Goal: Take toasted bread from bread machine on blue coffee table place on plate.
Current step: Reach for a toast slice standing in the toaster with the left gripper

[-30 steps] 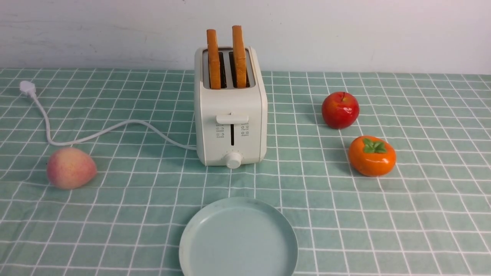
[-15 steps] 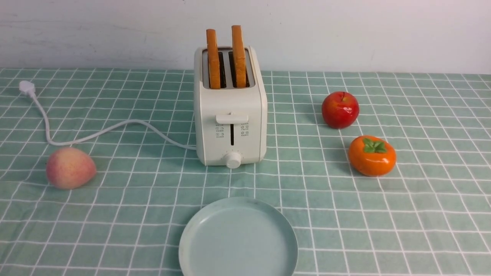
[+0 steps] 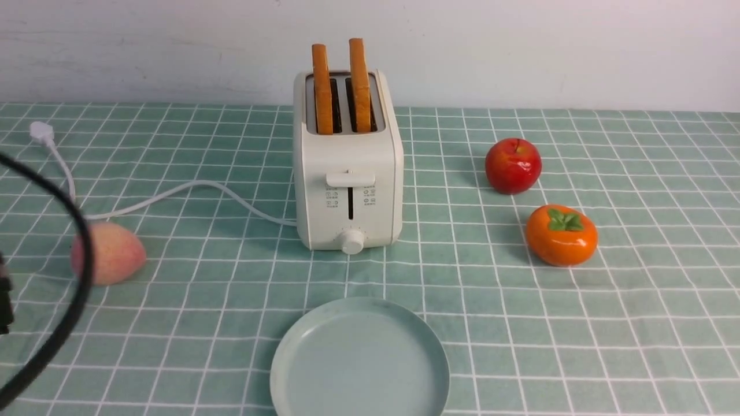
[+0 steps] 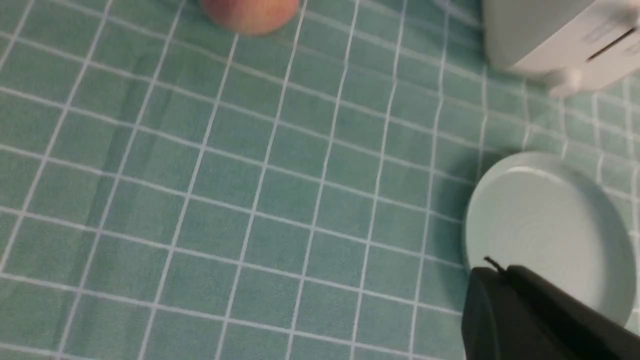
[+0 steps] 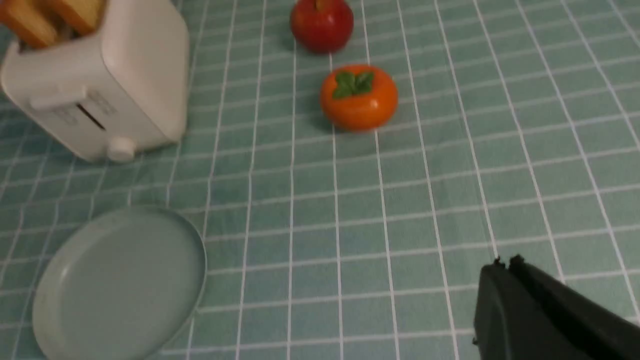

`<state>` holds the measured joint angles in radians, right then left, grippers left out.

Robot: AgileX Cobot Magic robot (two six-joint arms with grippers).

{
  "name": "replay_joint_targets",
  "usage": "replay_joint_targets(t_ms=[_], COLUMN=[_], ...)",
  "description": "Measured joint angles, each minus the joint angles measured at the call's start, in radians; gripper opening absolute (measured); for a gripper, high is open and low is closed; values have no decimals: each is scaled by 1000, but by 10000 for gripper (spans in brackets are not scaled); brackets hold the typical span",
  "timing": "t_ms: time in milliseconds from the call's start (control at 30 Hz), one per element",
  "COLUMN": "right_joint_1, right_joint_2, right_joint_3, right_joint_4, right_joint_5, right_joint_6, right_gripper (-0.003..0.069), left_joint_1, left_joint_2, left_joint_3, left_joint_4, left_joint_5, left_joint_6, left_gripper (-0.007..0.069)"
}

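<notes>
Two square golden-tan toast slices (image 3: 322,86) with orange-brown crusts stand upright in the cream-white boxy toaster (image 3: 347,190) on the teal grid-cloth bench (image 3: 462,289), behind the pale blue-green round plate (image 3: 358,358). A black cable (image 3: 85,254) has newly entered at left. Both the left hand (image 4: 497,270) and right hand (image 5: 505,261) are closed, holding nothing

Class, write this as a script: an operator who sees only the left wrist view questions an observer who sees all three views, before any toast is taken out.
Operator: I see only the base of the bread machine. Is there toast in it?
Observer: Yes, two slices of toasted bread stand upright in its slots.
Operator: And the other arm?
Observer: The right gripper is shut and holds nothing.
</notes>
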<state>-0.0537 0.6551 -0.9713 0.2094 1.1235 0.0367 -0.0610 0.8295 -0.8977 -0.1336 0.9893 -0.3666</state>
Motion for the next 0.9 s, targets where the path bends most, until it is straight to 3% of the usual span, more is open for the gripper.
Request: replay_joint_targets(t_ms=[233, 700, 867, 900], right_joint_1=[0, 0, 0, 0], right_joint_2=[54, 54, 54, 54], right_joint_3=[15, 16, 16, 16], right_joint_4=[44, 48, 75, 82], right_joint_5=[35, 20, 28, 30], right_joint_6=[-49, -69, -69, -69], right_gripper=[-18, -12, -8, -8], left_joint_1=[-42, -254, -274, -274], left_joint_2=[336, 784, 905, 955], left_joint_3=[-219, -721, -847, -880], left_joint_4=[-103, -42, -34, -20], left_joint_5=[-91, -142, -259, -312], left_joint_6=[150, 251, 256, 256], left_gripper=[-14, -5, 144, 254])
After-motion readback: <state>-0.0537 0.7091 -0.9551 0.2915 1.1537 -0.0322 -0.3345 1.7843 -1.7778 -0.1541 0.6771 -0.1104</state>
